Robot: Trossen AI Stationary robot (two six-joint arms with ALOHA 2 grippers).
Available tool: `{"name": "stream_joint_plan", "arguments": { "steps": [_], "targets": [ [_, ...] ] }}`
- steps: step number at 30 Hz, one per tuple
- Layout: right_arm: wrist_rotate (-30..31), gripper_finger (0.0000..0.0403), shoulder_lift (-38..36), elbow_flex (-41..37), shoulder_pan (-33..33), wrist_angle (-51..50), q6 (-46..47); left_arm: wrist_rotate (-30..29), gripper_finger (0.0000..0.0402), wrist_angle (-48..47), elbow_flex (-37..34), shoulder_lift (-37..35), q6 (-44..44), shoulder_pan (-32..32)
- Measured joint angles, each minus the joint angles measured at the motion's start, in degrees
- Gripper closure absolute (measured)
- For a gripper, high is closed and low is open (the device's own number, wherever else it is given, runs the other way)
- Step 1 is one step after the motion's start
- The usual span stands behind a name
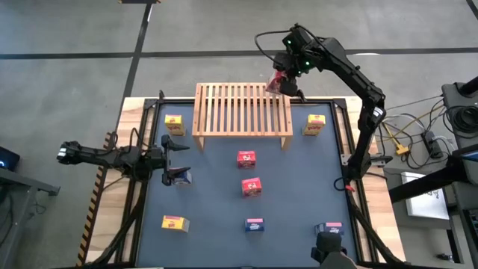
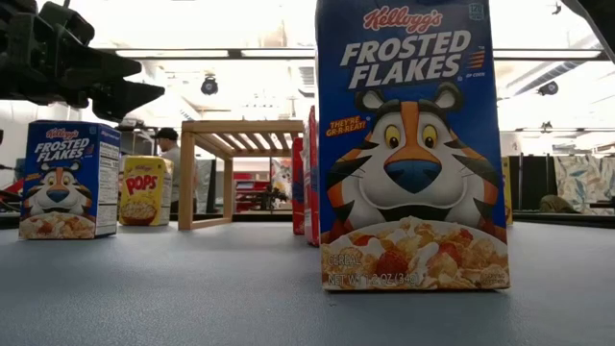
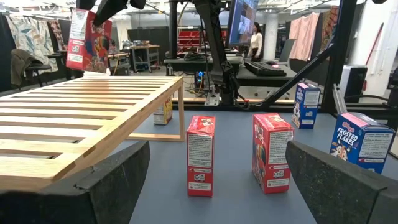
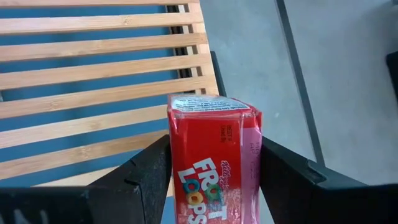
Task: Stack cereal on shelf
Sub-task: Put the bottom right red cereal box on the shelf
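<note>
The light wooden shelf stands at the table's far middle on its short side legs. My right gripper is shut on a red cereal box above the shelf's far right corner. In the left wrist view this box hangs tilted over the slats. My left gripper waits open and level at the table's left side, touching nothing. Other cereal boxes stand upright on the table: two red, yellow, blue. My right gripper pinches the red box's two opposite side faces between its two fingers, with the top end toward the wrist camera. The fingers slant down from above, from the far right. The box is lifted clear, its free end pointing down over the slats.
A blue box stands just beside my left gripper. Another blue box fills the low view close to the camera. Dark frame rails edge the table. A person stands in the room beyond.
</note>
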Motion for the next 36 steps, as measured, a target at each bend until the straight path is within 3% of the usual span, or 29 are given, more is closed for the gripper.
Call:
{"name": "stream_joint_plan", "arguments": {
  "steps": [8,36],
  "targets": [
    [-3.0,0.02,1.9,0.0,0.0,-2.1,-0.5,0.0,0.0043,0.0,0.0,0.0,0.0,0.0],
    [-2.9,0.02,2.3,-0.1,0.0,-2.4,0.1,0.0,0.0043,0.0,0.0,0.0,0.0,0.0]
  ]
}}
